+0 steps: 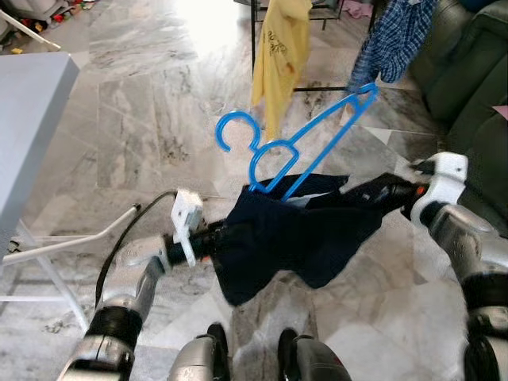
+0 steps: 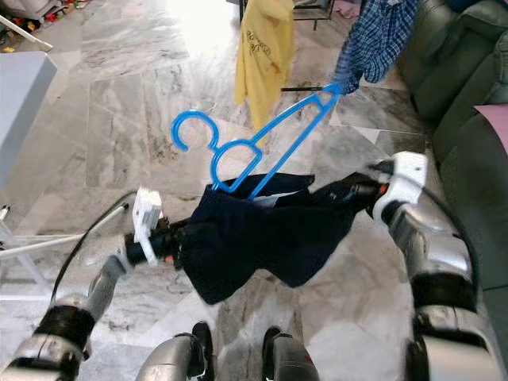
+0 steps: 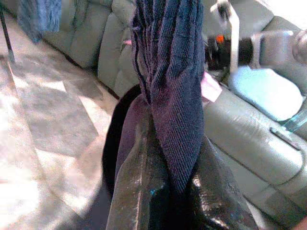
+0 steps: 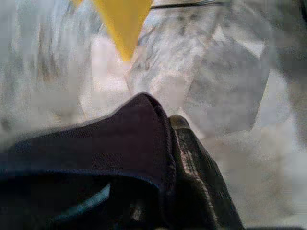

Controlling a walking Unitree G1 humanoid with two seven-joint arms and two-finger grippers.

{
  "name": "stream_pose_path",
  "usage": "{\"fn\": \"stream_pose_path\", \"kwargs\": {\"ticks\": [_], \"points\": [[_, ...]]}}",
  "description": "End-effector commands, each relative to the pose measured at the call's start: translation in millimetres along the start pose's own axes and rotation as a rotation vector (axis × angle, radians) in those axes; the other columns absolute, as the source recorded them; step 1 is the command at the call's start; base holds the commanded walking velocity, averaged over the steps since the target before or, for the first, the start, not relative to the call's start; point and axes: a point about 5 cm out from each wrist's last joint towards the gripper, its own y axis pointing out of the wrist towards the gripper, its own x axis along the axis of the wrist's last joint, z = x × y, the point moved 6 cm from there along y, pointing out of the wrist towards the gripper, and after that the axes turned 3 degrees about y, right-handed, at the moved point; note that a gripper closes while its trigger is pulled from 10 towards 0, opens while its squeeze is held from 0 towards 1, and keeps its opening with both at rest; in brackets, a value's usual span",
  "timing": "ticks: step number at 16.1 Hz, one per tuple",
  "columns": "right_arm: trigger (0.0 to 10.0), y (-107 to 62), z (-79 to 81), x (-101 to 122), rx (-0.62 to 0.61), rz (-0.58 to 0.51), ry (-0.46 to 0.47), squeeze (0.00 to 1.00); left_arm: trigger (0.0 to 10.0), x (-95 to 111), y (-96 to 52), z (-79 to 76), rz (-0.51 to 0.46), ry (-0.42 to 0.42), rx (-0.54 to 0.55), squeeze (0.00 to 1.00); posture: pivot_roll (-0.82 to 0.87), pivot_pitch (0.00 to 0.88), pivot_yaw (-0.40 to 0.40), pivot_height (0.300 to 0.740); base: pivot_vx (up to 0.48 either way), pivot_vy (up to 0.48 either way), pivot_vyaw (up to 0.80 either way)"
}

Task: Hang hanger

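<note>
At the far left stands a grey table (image 1: 32, 119) with white legs, on a marble floor (image 1: 143, 119). Near it, the left gripper (image 1: 218, 238) is clamped on the left edge of a dark navy garment (image 1: 294, 234); in the left wrist view the cloth (image 3: 168, 81) is pinched between the black fingers (image 3: 144, 191). The garment hangs stretched between both arms, sagging in the middle. A blue hanger (image 1: 290, 143) (hook pointing left) sticks up tilted out of the garment's top. Farther off hang a yellow shirt (image 1: 279, 48) and a blue checked shirt (image 1: 393, 36). The right gripper (image 1: 373, 194) is closed on the garment's right edge. A green sofa (image 1: 468, 87) sits at the right.
</note>
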Motion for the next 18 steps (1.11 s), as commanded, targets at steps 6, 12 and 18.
{"fn": "stream_pose_path", "kwargs": {"ticks": [6, 12, 18], "points": [[10.0, -11.6, 4.9, -10, 0.101, -0.003, -0.34, 1.0, 0.0, 79, 20.5, 18.7, -0.096, 0.222, -0.04, 0.0, -0.15, 0.246, 0.068, 0.74, 0.0, 0.0, 0.0], [10.0, -11.6, 4.9, -10, 0.101, -0.003, -0.34, 1.0, 0.0, 79, 20.5, 18.7, -0.096, 0.222, -0.04, 0.0, -0.15, 0.246, 0.068, 0.74, 0.0, 0.0, 0.0], [10.0, -11.6, 4.9, -10, 0.101, -0.003, -0.34, 1.0, 0.0, 79, 20.5, 18.7, -0.096, 0.222, -0.04, 0.0, -0.15, 0.246, 0.068, 0.74, 0.0, 0.0, 0.0]]}}
